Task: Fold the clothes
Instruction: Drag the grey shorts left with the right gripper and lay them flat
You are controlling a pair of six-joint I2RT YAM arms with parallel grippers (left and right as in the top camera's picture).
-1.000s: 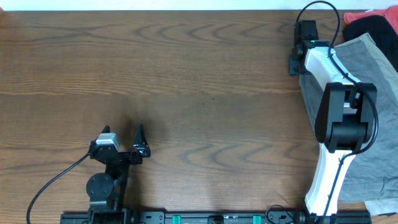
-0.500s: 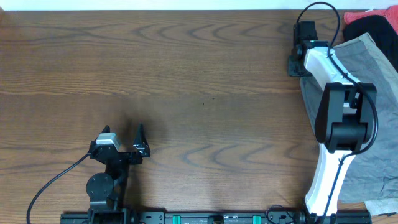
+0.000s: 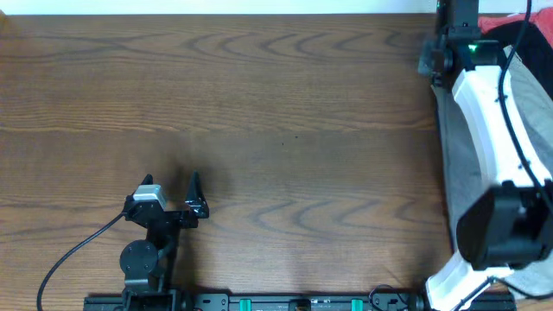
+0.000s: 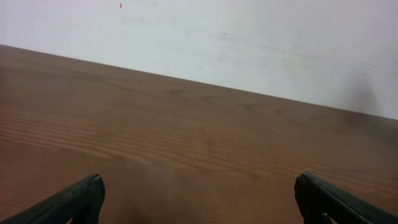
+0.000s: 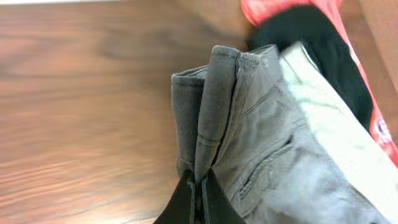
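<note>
The grey shorts [image 5: 261, 143] lie at the table's right side, and in the overhead view they show as a grey strip [image 3: 456, 164] beside the white arm. My right gripper [image 5: 199, 190] is shut on a bunched fold of their waistband edge, which stands up off the wood. From above, the right gripper [image 3: 435, 62] sits near the far right corner. My left gripper [image 3: 197, 197] rests low at the near left, open with nothing in it. In the left wrist view its fingertips [image 4: 78, 200] stand wide apart over bare wood.
A black garment [image 5: 311, 43] and a red garment [image 5: 267, 9] lie just beyond the shorts at the far right corner, red [image 3: 497, 24] also showing from above. A pale fabric [image 5: 336, 137] lies under the shorts. The white wall [image 4: 249, 37] borders the far table edge.
My right gripper has shut on the grey shorts' edge and moved toward the far right corner, raising the fabric. The left arm has not moved.
</note>
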